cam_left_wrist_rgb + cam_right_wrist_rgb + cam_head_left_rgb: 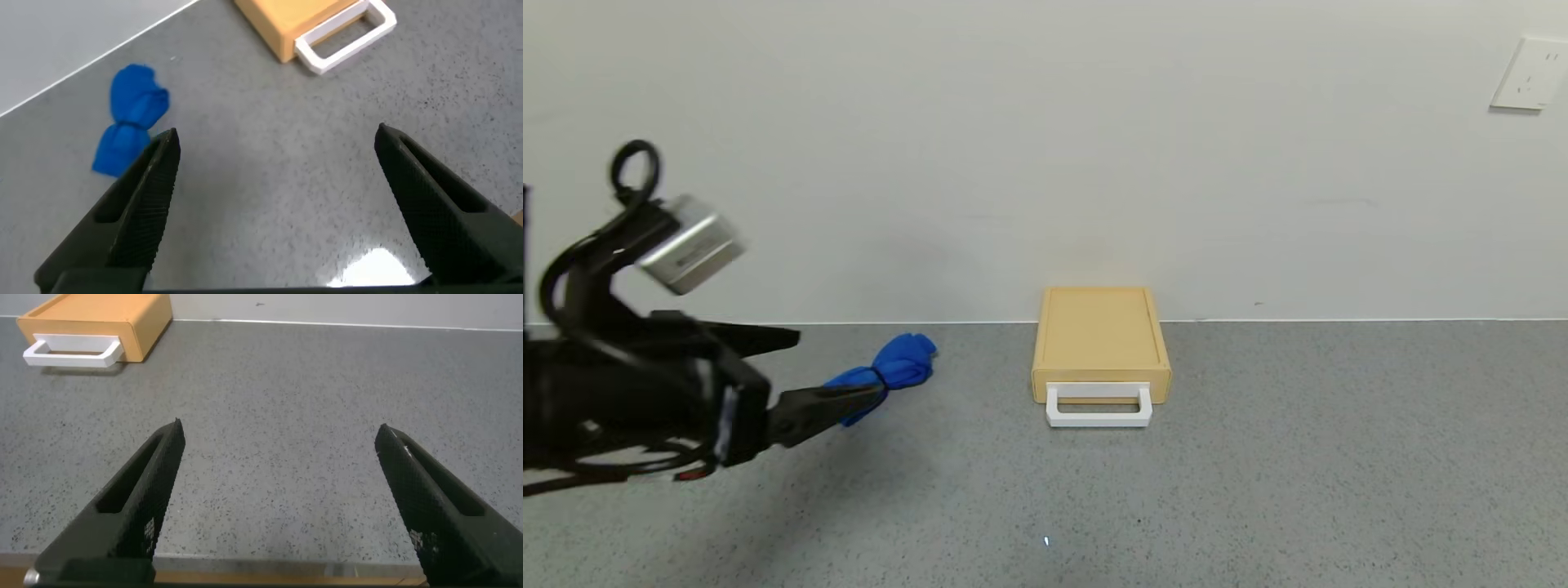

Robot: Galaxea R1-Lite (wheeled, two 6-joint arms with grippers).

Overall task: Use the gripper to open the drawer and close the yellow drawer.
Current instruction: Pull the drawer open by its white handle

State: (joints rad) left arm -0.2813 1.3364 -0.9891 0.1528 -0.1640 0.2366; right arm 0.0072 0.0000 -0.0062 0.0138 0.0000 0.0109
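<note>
The pale-yellow drawer box [1101, 339] stands at the back of the grey table against the wall, its drawer pushed in, with the white loop handle [1098, 406] facing me. It also shows in the left wrist view [298, 20] and the right wrist view [98, 322]. My left gripper [840, 362] hovers open and empty above the table at the left, well to the left of the drawer; in its wrist view [276, 135] the jaws stand wide apart over bare table. My right gripper [279, 429] is open and empty near the table's front edge, outside the head view.
A crumpled blue cloth [900, 366] lies on the table just beyond the left gripper's tips, also in the left wrist view [131, 114]. A white wall plate [1529, 73] is at the upper right. The grey table [1258, 474] ends at the wall.
</note>
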